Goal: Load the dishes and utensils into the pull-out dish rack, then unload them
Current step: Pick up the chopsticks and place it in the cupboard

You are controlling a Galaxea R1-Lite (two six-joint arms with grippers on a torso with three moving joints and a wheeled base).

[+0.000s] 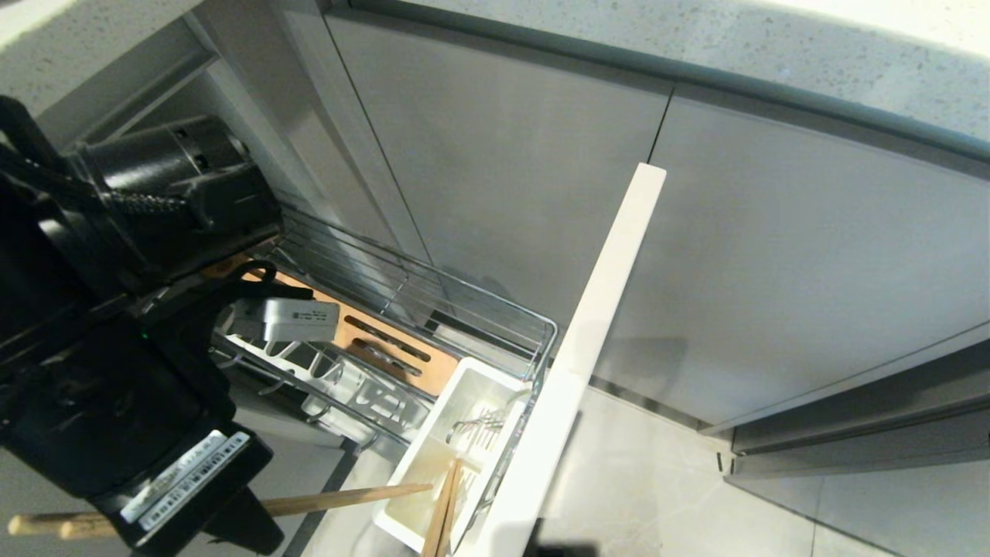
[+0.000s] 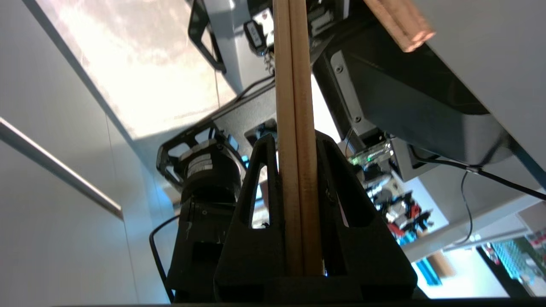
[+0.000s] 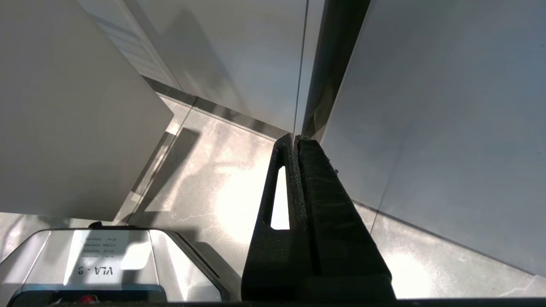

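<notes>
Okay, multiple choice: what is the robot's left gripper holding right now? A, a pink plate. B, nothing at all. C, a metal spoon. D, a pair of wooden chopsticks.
D: in the left wrist view the left gripper has its jaws shut on the wooden chopsticks, which lie side by side between them.

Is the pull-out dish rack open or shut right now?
Open. The pull-out dish rack stands drawn out from the cabinet, its front panel away from the doors, white tub exposed.

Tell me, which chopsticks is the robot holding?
The pair clamped in the left tool, lying sideways beside the rack; the other pair stands in the white tub.
</notes>
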